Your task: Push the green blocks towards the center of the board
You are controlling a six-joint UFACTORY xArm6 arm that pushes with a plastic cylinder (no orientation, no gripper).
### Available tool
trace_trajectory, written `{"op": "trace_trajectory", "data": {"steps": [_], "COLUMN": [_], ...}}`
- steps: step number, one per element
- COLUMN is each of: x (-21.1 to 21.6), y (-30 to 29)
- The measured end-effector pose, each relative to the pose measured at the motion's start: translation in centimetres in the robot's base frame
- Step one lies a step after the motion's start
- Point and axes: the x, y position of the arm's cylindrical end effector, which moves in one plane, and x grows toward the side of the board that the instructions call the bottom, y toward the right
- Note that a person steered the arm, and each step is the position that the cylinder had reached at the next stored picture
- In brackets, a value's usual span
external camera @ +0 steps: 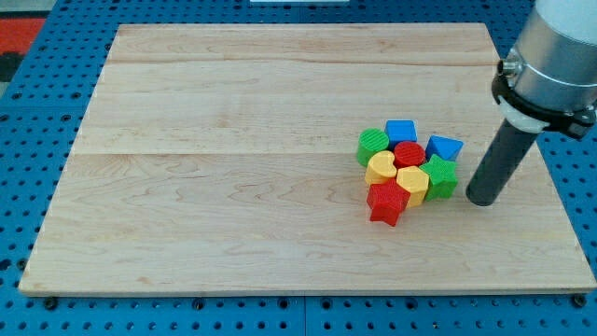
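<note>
you've both greens, circle [372, 146] and star [440, 175], still packed in the cluster right of the board's [233, 112] center; my tip [484, 198], a bare rod, sits just right of the star.

Partly hidden, for your record:

- Arm housing [558, 51]: cut off by the view's top and right edges; you see only its lower part.
- Red block [408, 154] in the cluster's middle: shape unclear to you, crowded on all sides by neighbours.
- Yellow blocks [380, 168] and [411, 181]: pressed together, outlines hard to separate.
- Green block [372, 145], the view's left: its right flank is hidden behind the yellow and red pieces.
- Board [233, 187]: lower right corner runs to the frame's edge.
</note>
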Motion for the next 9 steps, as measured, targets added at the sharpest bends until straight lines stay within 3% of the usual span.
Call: {"op": "trace_trajectory", "data": {"steps": [2,7,9], "x": [-0.8,-10.5,-11.7], "y": [-2.4,-18.8,-21.3]}}
